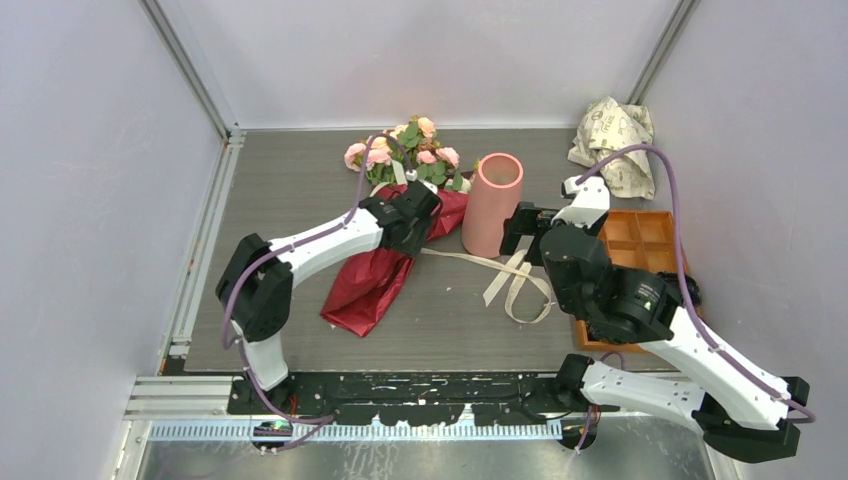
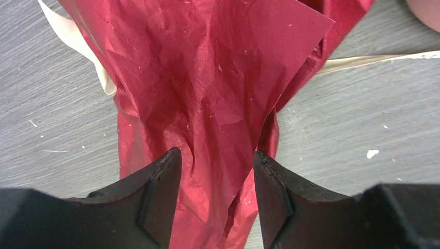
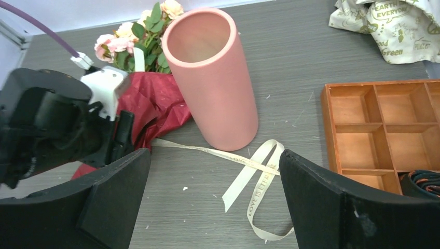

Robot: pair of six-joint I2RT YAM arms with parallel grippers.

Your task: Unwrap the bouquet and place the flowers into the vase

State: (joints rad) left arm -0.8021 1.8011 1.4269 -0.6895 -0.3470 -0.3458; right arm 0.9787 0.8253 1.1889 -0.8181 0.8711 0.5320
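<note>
Red bouquet point(image 2: 218, 93) paper between the left gripper's point(image 2: 217, 155) spread fingers — right gripper point(image 3: 214, 155) agape, vase point(image 3: 212, 78) clear of its tips

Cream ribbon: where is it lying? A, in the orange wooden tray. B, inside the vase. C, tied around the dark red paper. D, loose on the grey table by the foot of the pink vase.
D: the cream ribbon lies untied on the grey table, trailing from the crinkled dark red paper past the foot of the tall salmon-pink cylinder vase.
</note>
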